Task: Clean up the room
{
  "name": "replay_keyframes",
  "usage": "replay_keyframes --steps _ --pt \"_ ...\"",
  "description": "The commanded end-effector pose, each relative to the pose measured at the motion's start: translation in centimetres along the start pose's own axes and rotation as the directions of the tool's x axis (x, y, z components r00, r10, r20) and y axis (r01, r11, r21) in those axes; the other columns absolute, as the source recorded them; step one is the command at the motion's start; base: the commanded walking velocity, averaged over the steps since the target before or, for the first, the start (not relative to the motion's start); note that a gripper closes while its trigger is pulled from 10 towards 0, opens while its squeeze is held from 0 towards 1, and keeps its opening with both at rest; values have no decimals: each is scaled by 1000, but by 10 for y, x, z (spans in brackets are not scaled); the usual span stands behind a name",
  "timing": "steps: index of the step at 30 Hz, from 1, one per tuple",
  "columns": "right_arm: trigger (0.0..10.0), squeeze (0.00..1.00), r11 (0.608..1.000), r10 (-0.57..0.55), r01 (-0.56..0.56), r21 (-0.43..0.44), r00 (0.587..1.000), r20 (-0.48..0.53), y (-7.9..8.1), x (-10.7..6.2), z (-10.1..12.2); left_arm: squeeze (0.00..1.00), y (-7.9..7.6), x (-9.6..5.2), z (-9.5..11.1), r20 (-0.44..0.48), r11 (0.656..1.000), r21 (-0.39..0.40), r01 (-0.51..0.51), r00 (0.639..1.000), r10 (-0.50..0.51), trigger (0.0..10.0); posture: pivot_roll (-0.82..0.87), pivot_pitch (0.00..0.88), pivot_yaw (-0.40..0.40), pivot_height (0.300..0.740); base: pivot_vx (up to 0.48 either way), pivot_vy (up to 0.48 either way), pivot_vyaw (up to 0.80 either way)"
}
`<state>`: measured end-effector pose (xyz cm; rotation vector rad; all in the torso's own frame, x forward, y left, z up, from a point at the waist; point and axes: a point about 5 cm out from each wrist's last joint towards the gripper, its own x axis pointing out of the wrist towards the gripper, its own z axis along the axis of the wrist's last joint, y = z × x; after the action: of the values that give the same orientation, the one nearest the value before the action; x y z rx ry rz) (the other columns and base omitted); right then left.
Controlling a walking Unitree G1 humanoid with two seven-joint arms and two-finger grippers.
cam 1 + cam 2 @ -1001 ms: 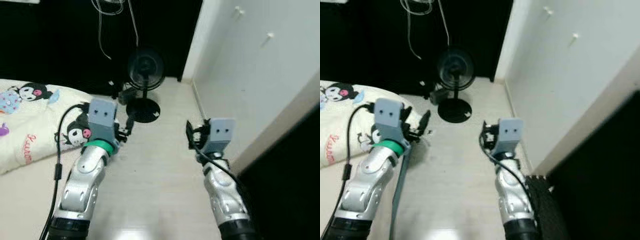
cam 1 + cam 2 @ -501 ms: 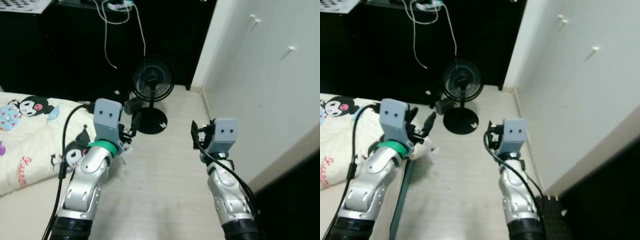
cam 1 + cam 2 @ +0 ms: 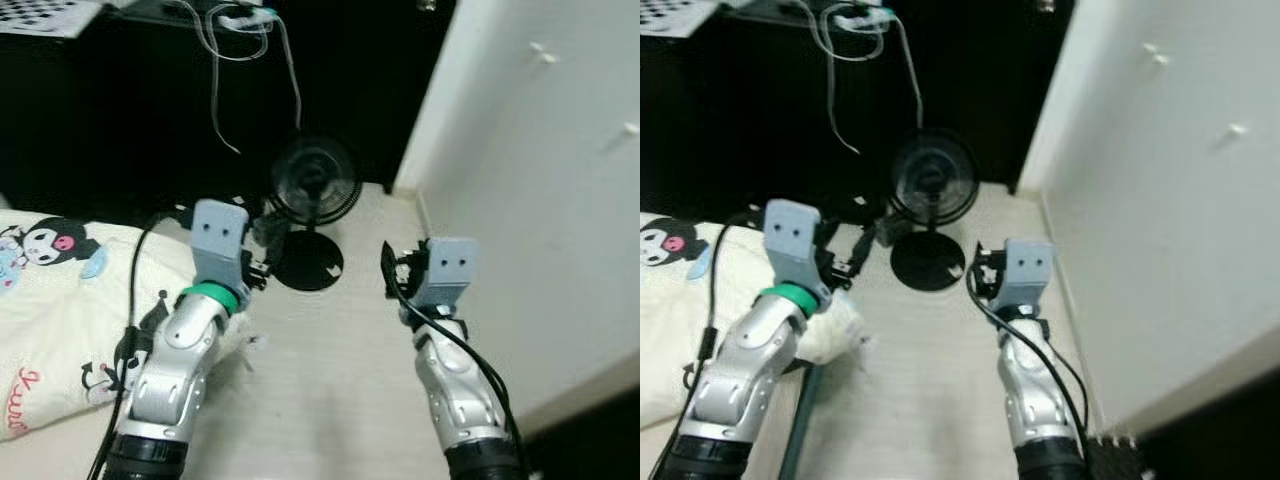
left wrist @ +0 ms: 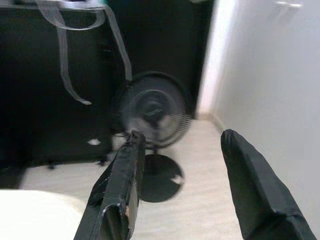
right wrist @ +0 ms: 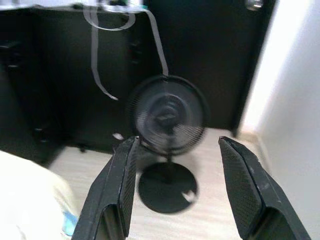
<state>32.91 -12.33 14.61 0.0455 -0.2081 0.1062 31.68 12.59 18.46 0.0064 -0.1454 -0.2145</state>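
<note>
Both the left gripper point(image 4: 182, 190) and right gripper point(image 5: 180, 190) are hanging with fingers spread, empty. A black standing fan point(image 5: 167, 117) is standing ahead, beyond the fingertips. It is probably light but top-heavy; its thin pole looks the safest hold.

Soft printed cloth bedding point(image 3: 60, 320), glossy pale floor point(image 3: 330, 380), seemingly plastic fan point(image 3: 315, 190).

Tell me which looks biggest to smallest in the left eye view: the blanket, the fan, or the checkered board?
1. blanket
2. fan
3. checkered board, cut off by the picture's edge and farther away, so its true size is unsure.
</note>
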Motion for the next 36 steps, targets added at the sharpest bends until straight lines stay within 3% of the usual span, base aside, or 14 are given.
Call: replay_keyframes --steps 1,8,14,17,36 --pt "10000 0 1000 5 -5 3 999 -33 0 -4 -8 0 -1 -4 -8 -40 1000 -8 8 999 -8 10000 15 58 -5 740 0 0 0" --pt "10000 0 999 27 -26 27 999 -18 4 -5 -6 0 -1 -9 -14 -72 999 -29 13 997 -15 10000 17 62 -5 740 0 0 0" --pt "10000 0 1000 27 -27 -2 999 -28 4 -5 -8 0 -3 -10 -16 -85 999 -37 19 996 -23 10000 17 62 -5 740 0 0 0" --pt "10000 0 999 -1 -1 -42 1000 -30 0 -5 -8 0 -5 -10 -15 -89 999 -34 22 996 -25 10000 17 63 -4 740 0 0 713" --pt "10000 0 999 -6 5 -39 1000 -24 -1 -5 -7 0 -4 -7 -16 -103 1000 -15 5 995 -7 10000 10 66 4 740 0 0 797"
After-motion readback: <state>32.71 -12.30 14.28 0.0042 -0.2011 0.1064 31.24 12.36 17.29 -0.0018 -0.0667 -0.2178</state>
